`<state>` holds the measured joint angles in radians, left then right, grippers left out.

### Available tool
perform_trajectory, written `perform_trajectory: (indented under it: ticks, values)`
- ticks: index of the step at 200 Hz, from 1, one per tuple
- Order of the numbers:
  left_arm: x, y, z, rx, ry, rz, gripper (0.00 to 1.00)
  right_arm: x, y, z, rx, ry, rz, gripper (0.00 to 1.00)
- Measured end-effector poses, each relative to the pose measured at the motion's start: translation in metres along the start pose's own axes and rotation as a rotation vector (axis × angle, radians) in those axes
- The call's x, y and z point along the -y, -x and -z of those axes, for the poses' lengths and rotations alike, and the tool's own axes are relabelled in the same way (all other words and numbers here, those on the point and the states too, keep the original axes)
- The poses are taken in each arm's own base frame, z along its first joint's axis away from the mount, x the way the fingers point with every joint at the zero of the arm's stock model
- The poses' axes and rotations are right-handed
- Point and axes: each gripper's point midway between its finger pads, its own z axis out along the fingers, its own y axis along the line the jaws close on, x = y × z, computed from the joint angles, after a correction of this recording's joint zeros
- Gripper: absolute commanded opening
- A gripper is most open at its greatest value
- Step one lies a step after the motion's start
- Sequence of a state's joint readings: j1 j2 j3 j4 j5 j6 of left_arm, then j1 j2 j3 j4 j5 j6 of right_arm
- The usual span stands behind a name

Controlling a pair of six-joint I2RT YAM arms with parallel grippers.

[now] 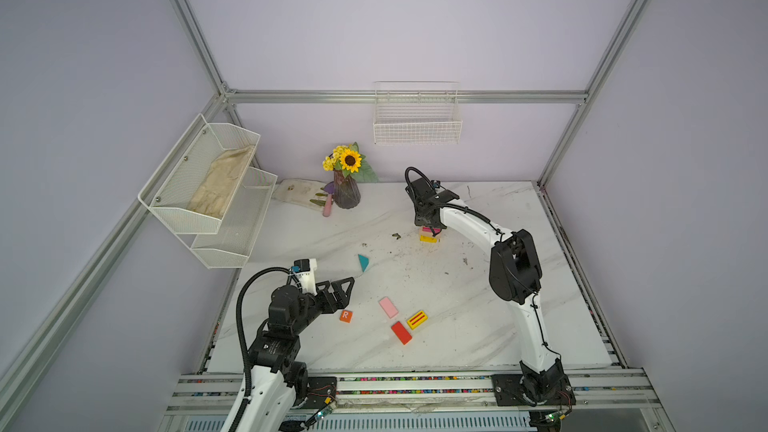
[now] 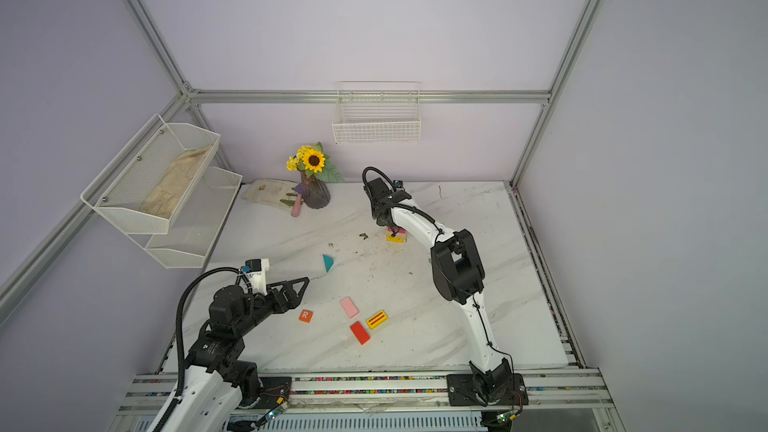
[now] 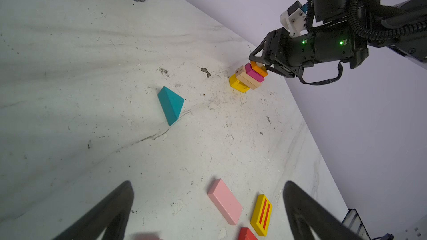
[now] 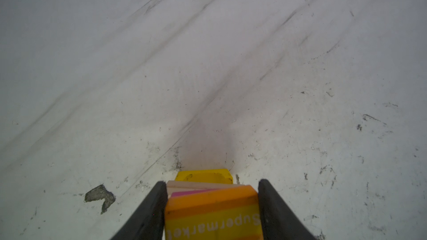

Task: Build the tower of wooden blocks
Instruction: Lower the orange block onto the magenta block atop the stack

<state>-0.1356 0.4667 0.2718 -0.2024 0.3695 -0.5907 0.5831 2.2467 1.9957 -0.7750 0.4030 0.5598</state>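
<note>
Tower [image 3: 248, 77]: yellow base, tan, magenta, then top block [image 4: 212, 211] orange w/ yellow band & white "Supermarket" txt. Triangle [image 3: 171, 105] teal. Pink slab [image 3: 225, 200] plain; red slab [image 1: 401, 332] plain; striped slab [image 3: 261, 214] yellow w/ red stripes. Cube [image 1: 345, 316] orange, white "R". Table [image 1: 457, 326] white marble, grey veins, dark specks.

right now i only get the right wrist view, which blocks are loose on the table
Observer: Five: teal triangle, orange R cube, pink slab, red slab, yellow striped slab.
Operator: where's the left hand
Observer: The left hand is open and empty, near the R cube.
Operator: is my stack straight
Observer: No; in the left wrist view the tan slabs overhang the yellow base, below your orange Supermarket block.
</note>
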Motion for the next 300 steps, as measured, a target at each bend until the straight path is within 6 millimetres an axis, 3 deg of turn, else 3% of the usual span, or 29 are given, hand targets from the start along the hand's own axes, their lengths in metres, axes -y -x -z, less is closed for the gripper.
perform_trajectory:
  ticks: [107,153,225,300]
  values:
    - [-0.001,-0.001,-0.001,-0.003,0.005,0.001,1.00,0.003,-0.005,-0.002,-0.014,-0.011,0.005,0.77]
    - [-0.001,-0.001,-0.001,-0.003,0.005,0.000,1.00,0.009,-0.019,-0.009,-0.041,-0.027,0.020,0.78]
    - [0.000,-0.001,-0.001,-0.003,0.004,0.000,1.00,0.006,-0.015,0.004,-0.032,0.022,0.001,0.78]
    - [0.001,-0.001,-0.001,-0.005,0.000,-0.003,1.00,0.006,-0.020,0.001,-0.040,0.027,0.003,0.78]
